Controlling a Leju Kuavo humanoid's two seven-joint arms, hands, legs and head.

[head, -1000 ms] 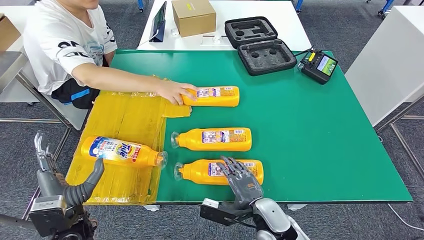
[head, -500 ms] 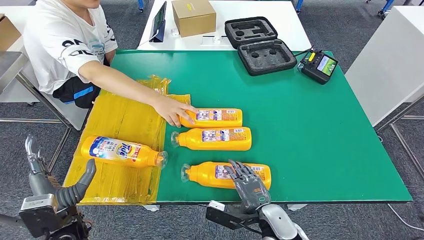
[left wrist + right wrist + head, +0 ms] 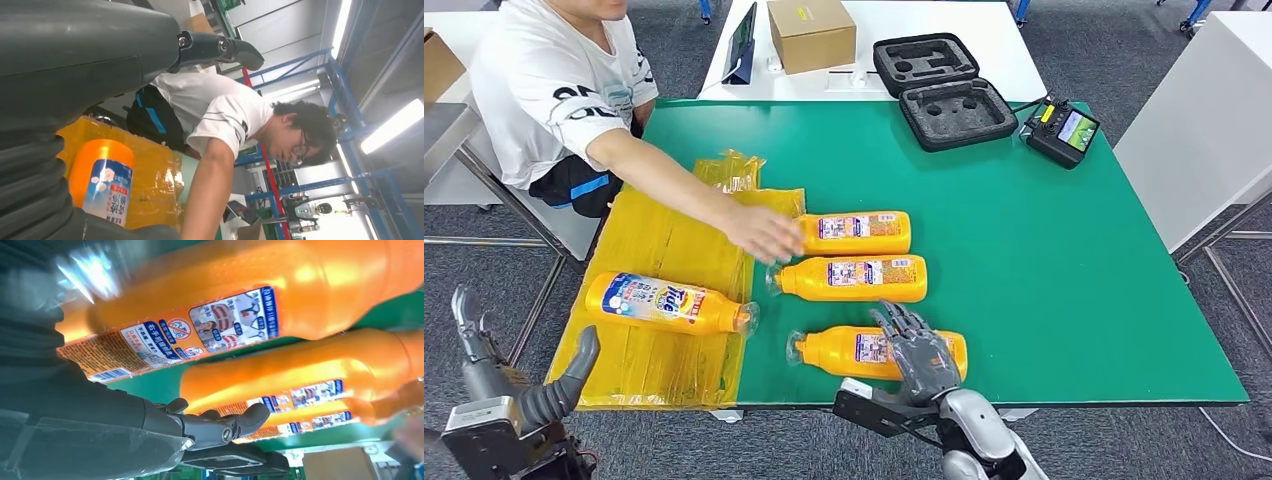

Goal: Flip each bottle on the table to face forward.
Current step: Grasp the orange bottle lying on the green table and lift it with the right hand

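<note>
Three orange bottles lie on their sides on the green table (image 3: 1044,250) with back labels up: a far bottle (image 3: 856,232), a middle bottle (image 3: 854,278) and a near bottle (image 3: 864,352). My right hand (image 3: 921,357) rests on top of the near bottle's base end with fingers spread; the right wrist view shows that bottle (image 3: 225,315) close by, my thumb (image 3: 220,424) off it. A fourth bottle (image 3: 664,302) lies on the yellow sheet (image 3: 674,240) with its blue front label up, also in the left wrist view (image 3: 102,185). My left hand (image 3: 519,395) hangs open above table height, just off the table's near left corner.
A seated person reaches across the yellow sheet; their hand (image 3: 764,232) is at the far bottle's cap. A black foam case (image 3: 944,90), a controller (image 3: 1064,130) and a cardboard box (image 3: 812,32) sit at the back. The table's right half is bare green.
The person slid the far bottle nearer, right beside the middle one. The near bottle shifted slightly right under my right hand. My left hand sank lower.
</note>
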